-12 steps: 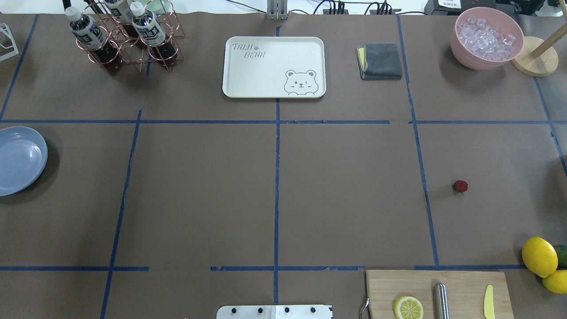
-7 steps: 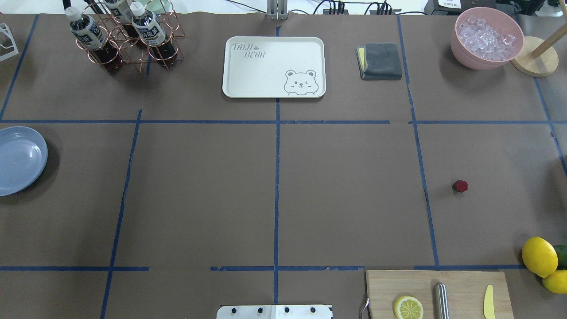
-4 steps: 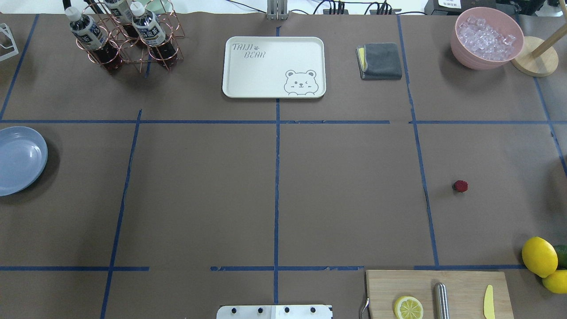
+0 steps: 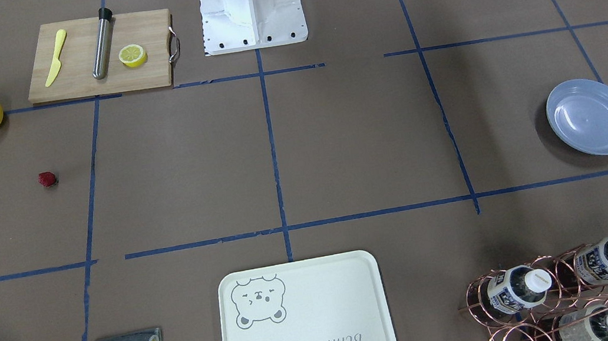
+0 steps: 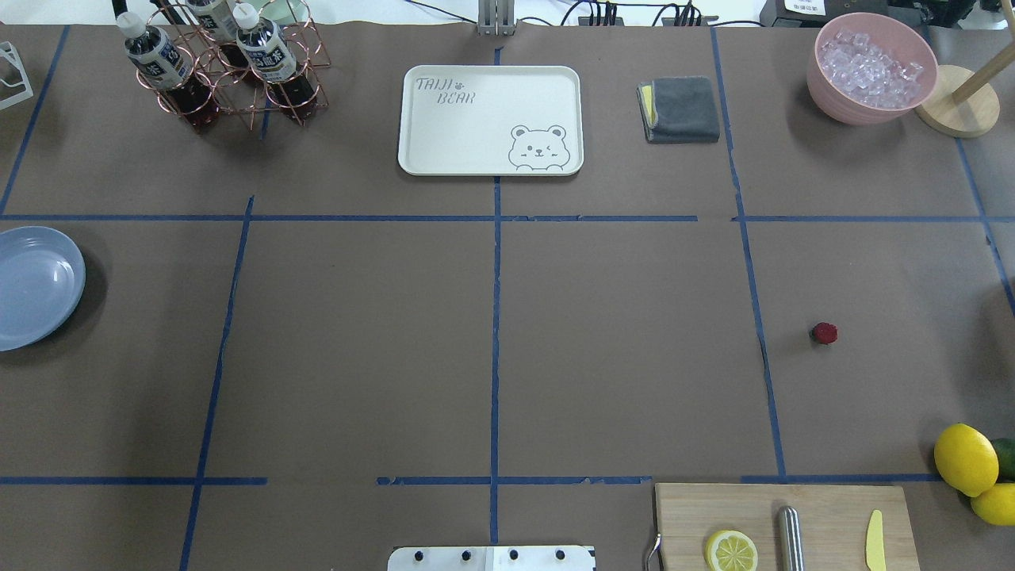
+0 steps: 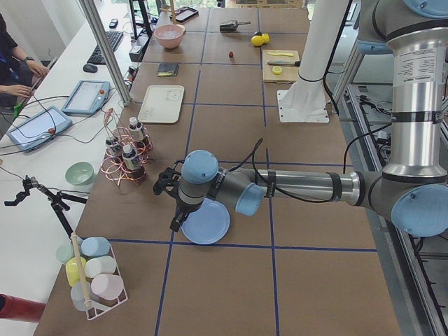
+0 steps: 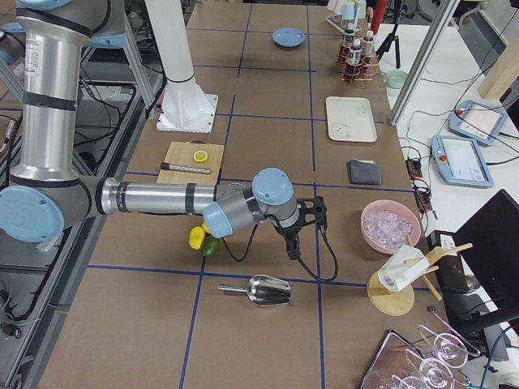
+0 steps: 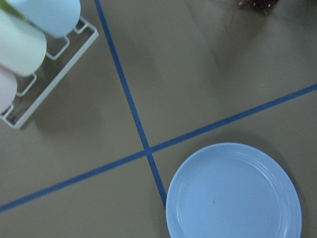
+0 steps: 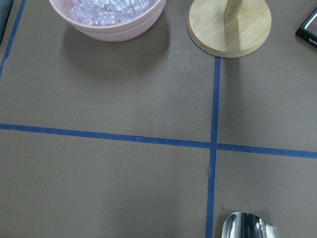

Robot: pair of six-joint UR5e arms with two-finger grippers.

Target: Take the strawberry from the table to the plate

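The strawberry (image 5: pixel 824 333) is being seen on the table (image 5: pixel 618 357), nearer the right arm (image 7: pixel 154 197) — well apart from the plate (image 5: pixel 32 285); both arms' jaws are apart.

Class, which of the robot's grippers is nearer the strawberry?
Right. The right gripper hovers at the right end of the table, on the side where the strawberry lies; the left gripper is by the plate at the opposite end.
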